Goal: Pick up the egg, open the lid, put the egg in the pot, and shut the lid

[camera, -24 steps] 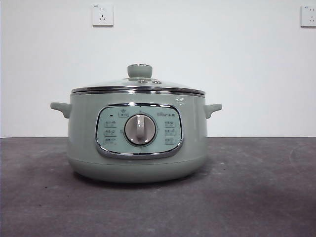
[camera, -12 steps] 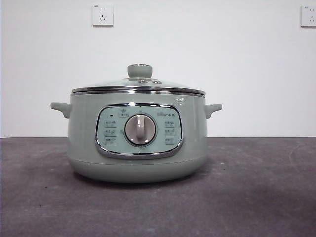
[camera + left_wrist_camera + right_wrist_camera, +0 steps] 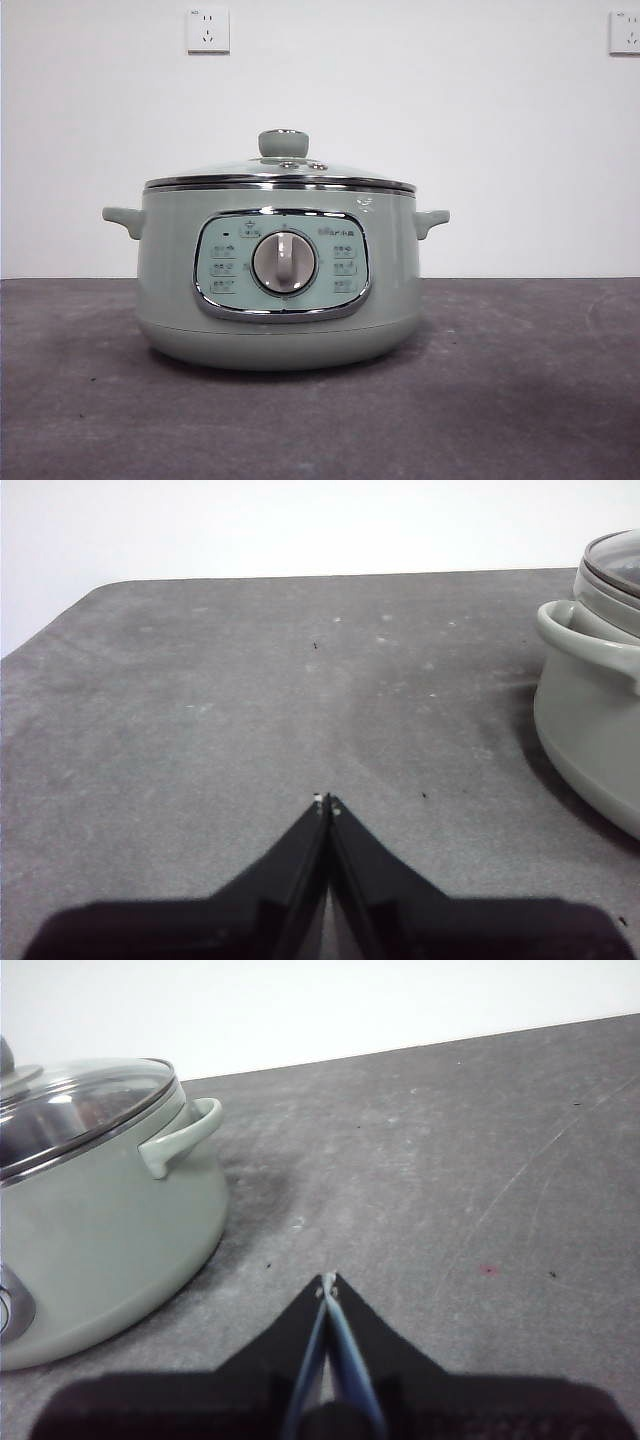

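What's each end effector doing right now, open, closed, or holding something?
Left end effector: closed, holding nothing, over bare table beside the pot.
Right end effector: closed, holding nothing.

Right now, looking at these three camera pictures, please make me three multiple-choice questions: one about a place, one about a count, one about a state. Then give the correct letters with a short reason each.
1. Where is the lid?
A. seated on the pot
B. flat on the table
C. held in a gripper

2. How many side handles does the pot show in the front view?
A. none
B. two
C. four

3. How do the jaws of the left gripper stand?
A. wide open
B. shut on the egg
C. shut, empty

Answers: 1 A, the steel rim rests on the pot's top edge. 2 B, one handle juts from each side. 3 C, the tips meet with nothing between them.
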Controlling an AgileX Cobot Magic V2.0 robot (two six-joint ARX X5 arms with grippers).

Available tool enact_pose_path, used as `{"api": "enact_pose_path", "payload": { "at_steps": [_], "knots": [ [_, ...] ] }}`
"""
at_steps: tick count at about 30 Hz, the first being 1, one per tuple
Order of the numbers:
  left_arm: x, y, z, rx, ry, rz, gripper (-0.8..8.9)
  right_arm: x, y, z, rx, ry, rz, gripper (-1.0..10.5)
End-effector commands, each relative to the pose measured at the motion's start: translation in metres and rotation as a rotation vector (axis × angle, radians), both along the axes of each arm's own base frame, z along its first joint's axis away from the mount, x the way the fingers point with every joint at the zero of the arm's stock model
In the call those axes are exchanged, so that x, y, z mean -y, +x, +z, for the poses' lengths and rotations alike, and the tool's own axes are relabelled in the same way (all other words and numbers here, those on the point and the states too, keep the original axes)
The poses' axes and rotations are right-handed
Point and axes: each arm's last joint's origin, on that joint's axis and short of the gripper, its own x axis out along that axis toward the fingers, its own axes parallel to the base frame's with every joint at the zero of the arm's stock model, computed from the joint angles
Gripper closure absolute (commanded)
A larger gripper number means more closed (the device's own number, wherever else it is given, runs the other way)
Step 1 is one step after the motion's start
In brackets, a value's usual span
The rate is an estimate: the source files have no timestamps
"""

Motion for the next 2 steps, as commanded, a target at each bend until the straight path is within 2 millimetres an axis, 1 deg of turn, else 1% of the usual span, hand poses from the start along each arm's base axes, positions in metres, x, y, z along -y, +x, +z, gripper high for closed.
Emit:
{"api": "enact_pose_path", "payload": {
  "at_steps": [1,2],
  "knots": [
    [-0.0002,0.0002,-0.0041,-0.014,-0.010,0.004,8.17,-0.0001,0.0005,-0.0049,-0.016,0.007,-0.002,9.5],
    [-0.0002,0.0003,-0.0041,-0.013,-0.010,0.004,8.17,-0.0001,0.0005,-0.0049,-0.016,0.007,-0.002,9.5]
  ]
}}
